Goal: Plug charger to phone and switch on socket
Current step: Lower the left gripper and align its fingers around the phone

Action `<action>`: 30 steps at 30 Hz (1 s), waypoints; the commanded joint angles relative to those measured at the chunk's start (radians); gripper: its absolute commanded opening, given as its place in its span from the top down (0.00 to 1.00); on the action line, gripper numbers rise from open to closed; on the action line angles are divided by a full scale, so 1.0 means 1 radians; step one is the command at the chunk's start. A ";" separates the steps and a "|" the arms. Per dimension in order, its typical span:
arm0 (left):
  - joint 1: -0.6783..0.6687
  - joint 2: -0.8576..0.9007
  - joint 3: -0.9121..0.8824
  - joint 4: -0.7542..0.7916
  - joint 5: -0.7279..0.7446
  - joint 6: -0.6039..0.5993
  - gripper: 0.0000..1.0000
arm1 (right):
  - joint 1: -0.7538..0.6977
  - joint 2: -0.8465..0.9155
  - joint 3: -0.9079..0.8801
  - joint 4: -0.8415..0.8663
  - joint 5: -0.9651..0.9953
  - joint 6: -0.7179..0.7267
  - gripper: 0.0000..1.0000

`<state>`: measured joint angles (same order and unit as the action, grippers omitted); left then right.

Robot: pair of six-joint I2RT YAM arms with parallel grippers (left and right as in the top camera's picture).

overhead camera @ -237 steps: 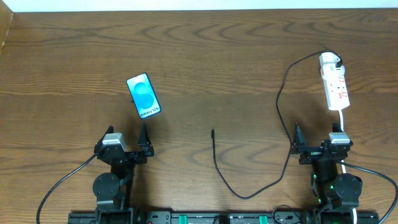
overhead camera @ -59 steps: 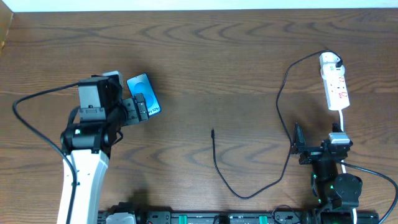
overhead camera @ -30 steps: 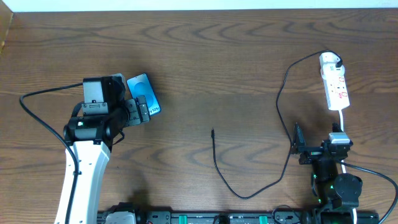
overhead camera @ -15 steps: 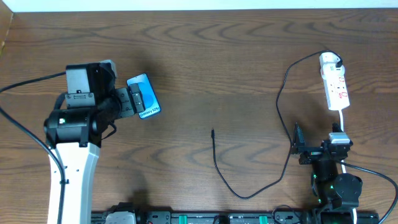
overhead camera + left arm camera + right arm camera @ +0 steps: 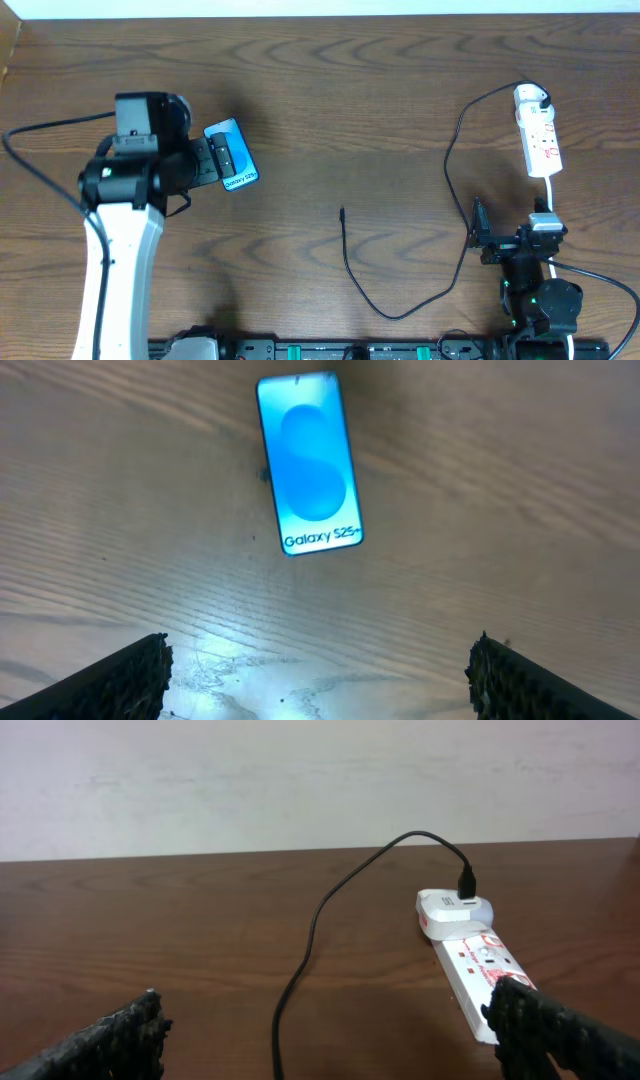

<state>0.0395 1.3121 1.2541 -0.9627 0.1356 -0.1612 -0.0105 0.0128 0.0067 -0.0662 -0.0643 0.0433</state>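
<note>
**Left arm: the biggest risk.** Your left gripper (image 5: 318, 678) hangs over the phone (image 5: 308, 460), jaws spread full and holding nothing. In the overhead view its dark fingers overlap the phone's left side. They don't touch the screen but ride well above it. If you come down crooked, one finger lands on the glass rather than beside the edge. The phone would then likely skid or spin flat on the wood, turning its port away from the cable.

**Right arm.** Your right gripper (image 5: 335, 1030) sits near the front edge, jaws equally wide and empty. The socket (image 5: 541, 140) lies just beyond it at far right, with the white plug (image 5: 530, 98) seated in its far end. Its white cord (image 5: 551, 190) runs back past the gripper. A careless reach would probably snag the cord and drag the strip.

**Charger** (image 5: 343, 232). It runs from the white plug in a long loose loop down the right side and back up to mid-table. The plug tip (image 5: 342, 212) lies bare on the wood, well apart from the phone. The cable is thin and limp, so if you pinch it far from the tip, the tip will likely droop or twist and miss the port. A hard pull takes up the slack, and the strip could shift.

**Surface.** A dark brown wood-grain table (image 5: 350, 80), glossy enough to throw glare in the left wrist view. Slick, I'd judge.

**Room.** A plain pale wall (image 5: 300, 780) stands behind the far edge.
</note>
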 commanded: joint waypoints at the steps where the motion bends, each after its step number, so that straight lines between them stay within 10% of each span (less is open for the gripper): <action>1: 0.005 0.084 0.037 -0.002 0.010 -0.019 0.05 | 0.019 -0.006 -0.001 -0.003 -0.006 -0.011 0.01; 30: 0.003 0.225 0.160 0.045 0.010 -0.103 0.05 | 0.019 -0.006 -0.001 -0.003 -0.006 -0.011 0.01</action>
<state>0.0395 1.5314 1.3960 -0.9154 0.1448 -0.2588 -0.0105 0.0128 0.0067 -0.0662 -0.0643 0.0433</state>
